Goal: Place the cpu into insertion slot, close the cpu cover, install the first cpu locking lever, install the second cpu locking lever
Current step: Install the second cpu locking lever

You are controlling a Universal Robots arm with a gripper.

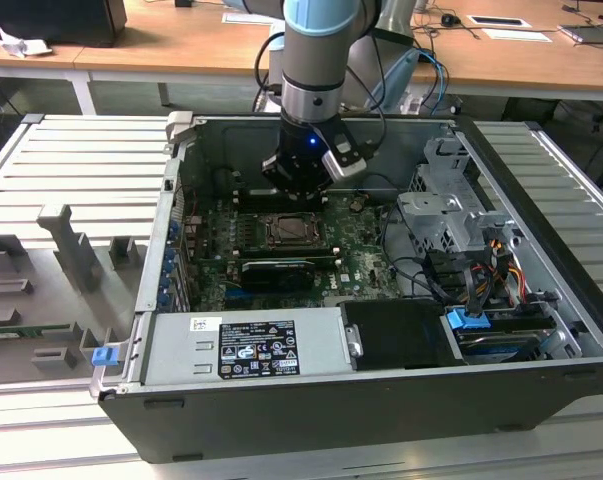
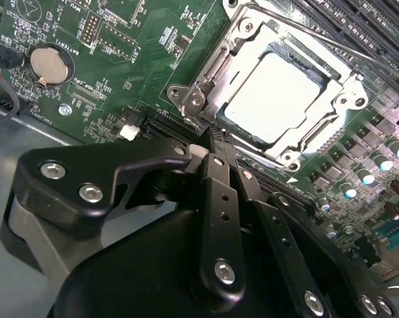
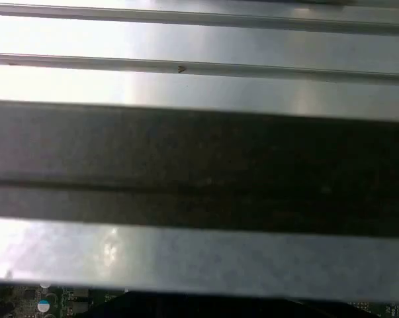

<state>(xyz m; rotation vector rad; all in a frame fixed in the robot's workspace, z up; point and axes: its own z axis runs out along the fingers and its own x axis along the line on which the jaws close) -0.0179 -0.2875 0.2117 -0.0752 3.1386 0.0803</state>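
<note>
Gripper [image 2: 216,142] is hovering just beside the insertion slot [image 2: 278,93], fingers pinched together with nothing between them.

In the second wrist view the cpu [image 2: 275,96] is already sitting flat in the slot, pale metal face showing through the square window of the cpu cover [image 2: 252,40], which is lying down around it. A thin locking lever [image 2: 331,41] is running along the far side of the socket, across the cover edge; can't tell if it's latched. Gripper tips are pointing at the socket corner nearest the screw boss. In the exterior view the arm [image 1: 316,60] is reaching straight down into the open computer case [image 1: 311,415], with the gripper [image 1: 299,188] over the motherboard [image 1: 366,255] just behind the socket [image 1: 293,231].
</note>
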